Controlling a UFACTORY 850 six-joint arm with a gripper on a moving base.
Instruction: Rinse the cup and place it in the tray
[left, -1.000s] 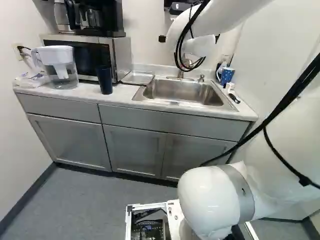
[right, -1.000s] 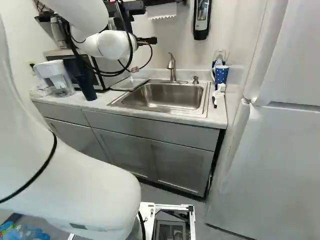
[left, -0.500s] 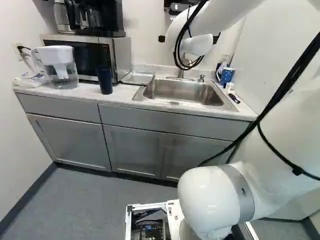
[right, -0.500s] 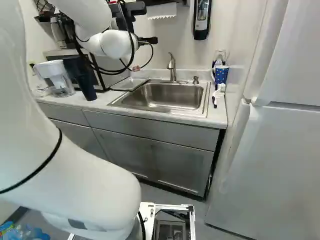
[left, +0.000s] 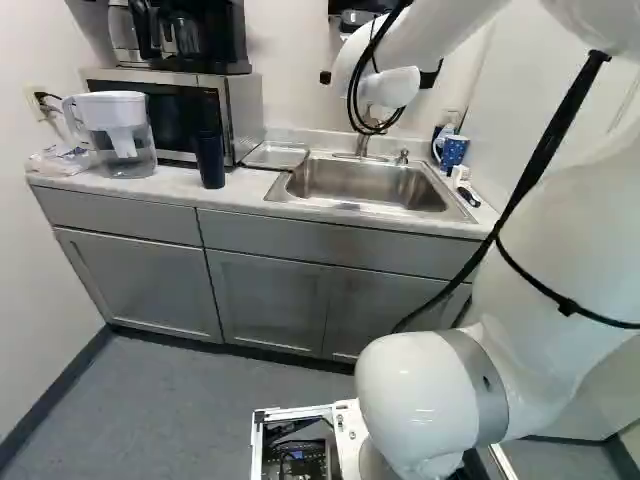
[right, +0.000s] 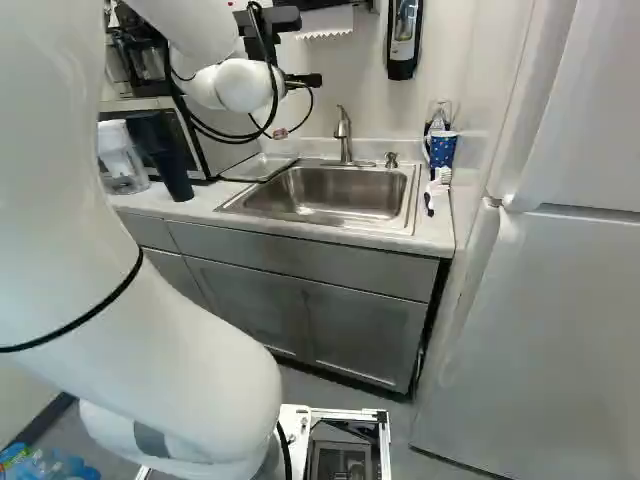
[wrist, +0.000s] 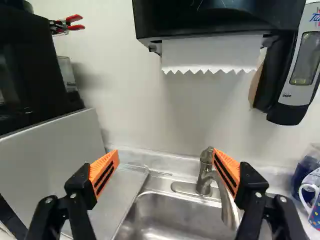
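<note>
The arm has reached forward, claw spread wide and empty. The tap stands ahead, towel dispenser above it

Pale counter bears pitcher, microwave, dark cup – tray, blue mug

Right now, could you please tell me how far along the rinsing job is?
No step looks done: the dark cup stands on the counter by the microwave, the blue mug right of the sink, neither in the sink nor on the tray. Nothing is in hand; the gripper is open. Picking up, rinsing and placing seem left.
</note>
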